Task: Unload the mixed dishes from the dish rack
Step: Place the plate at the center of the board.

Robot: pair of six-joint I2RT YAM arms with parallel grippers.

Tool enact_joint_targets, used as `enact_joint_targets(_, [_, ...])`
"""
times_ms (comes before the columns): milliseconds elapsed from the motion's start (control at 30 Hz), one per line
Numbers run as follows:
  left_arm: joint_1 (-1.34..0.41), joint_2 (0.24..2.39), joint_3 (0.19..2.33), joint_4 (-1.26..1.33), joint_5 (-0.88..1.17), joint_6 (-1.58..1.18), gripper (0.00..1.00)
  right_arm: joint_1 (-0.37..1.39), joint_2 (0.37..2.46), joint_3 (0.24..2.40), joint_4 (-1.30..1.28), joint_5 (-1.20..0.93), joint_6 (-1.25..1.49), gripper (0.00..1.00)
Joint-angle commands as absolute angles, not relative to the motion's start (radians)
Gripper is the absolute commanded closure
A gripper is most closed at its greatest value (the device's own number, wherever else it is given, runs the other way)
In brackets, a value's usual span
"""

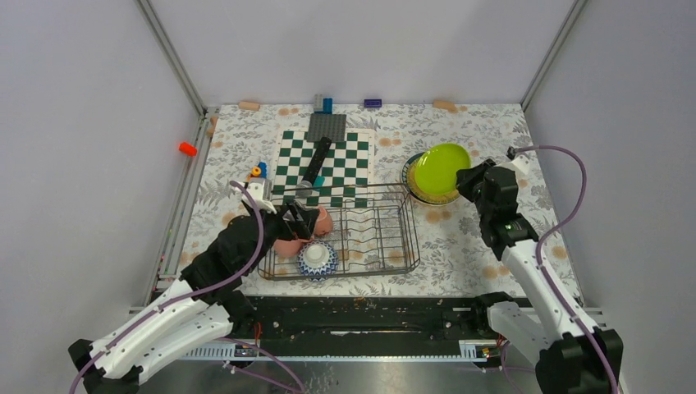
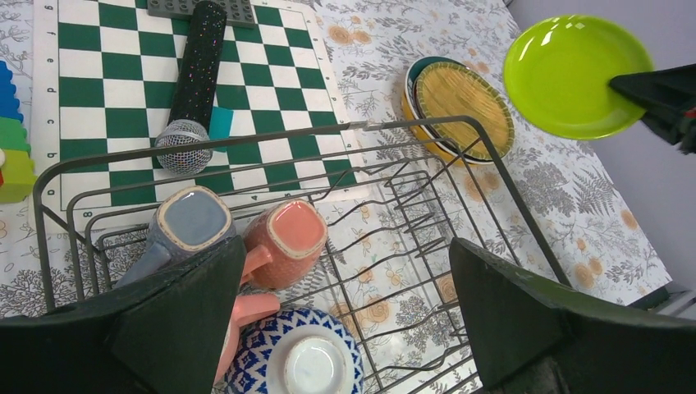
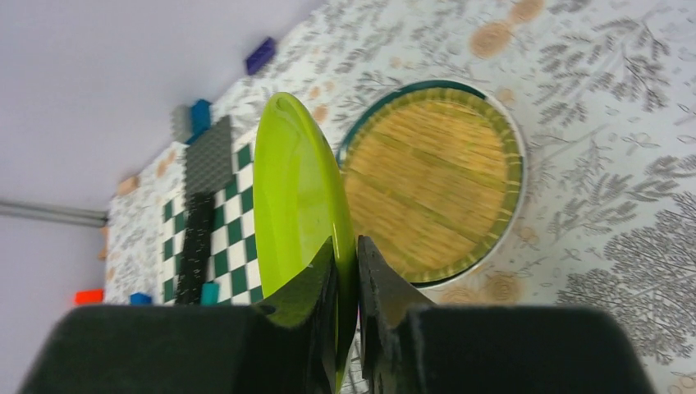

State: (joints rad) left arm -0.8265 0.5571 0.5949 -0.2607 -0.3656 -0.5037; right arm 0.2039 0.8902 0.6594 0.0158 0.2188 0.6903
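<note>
Right gripper (image 3: pixel 345 246) clamped on rim of lime-green plate (image 3: pixel 297 185), plate pinched on edge between the 2 fingers, rim running down into the jaw gap. In the top view the plate (image 1: pixel 441 168) sits right at the gripper (image 1: pixel 474 182), its left side, held over the plate stack on the table (image 1: pixel 492 246) to the right of the dish rack (image 1: pixel 394 238). Left wrist view shows the lime plate off the stack, not touching it. The stack is a yellow-orange plate (image 3: pixel 435 176) on top, with a teal-rimmed plate (image 3: pixel 513 135) under it, only the rim showing. Left gripper (image 2: pixel 345 250) spread wide, nothing between the fingers (image 2: pixel 185 320), hanging over the left end of the rack (image 2: pixel 492 172). 4 dishes are in that end of the rack: grey cup (image 2: pixel 193 220) and salmon mug (image 2: pixel 286 240) touching side by side just beyond the left finger, patterned bowl (image 2: pixel 271 365) upside down nearer the camera, and part of a pink mug (image 2: pixel 246 316) half hidden by that finger. Bare wire floor and prongs lie under the gap between the fingers, and the right finger is well apart from any dish. Checkered board (image 1: pixel 345 160) behind the rack, black microphone (image 2: pixel 195 82) lying on it, toy blocks (image 2: pixel 12 135) off its left edge
</note>
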Motion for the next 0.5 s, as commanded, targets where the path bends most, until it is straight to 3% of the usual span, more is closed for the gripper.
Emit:
enact_joint_targets(0, [-0.826, 0.536, 0.588, -0.241, -0.383, -0.508, 0.01, 0.142, 0.988, 0.718, 0.068, 0.212, 0.744, 1.00])
enact_joint_targets(333, [-0.826, 0.552, 0.594, -0.238, -0.342, -0.498, 0.01, 0.045, 1.272, 0.805, 0.144, 0.009, 0.835, 1.00])
enact_joint_targets(467, [-0.825, 0.557, 0.595, -0.244, -0.342, -0.498, 0.01, 0.029, 1.361, 0.824, 0.163, -0.026, 0.852, 0.94])
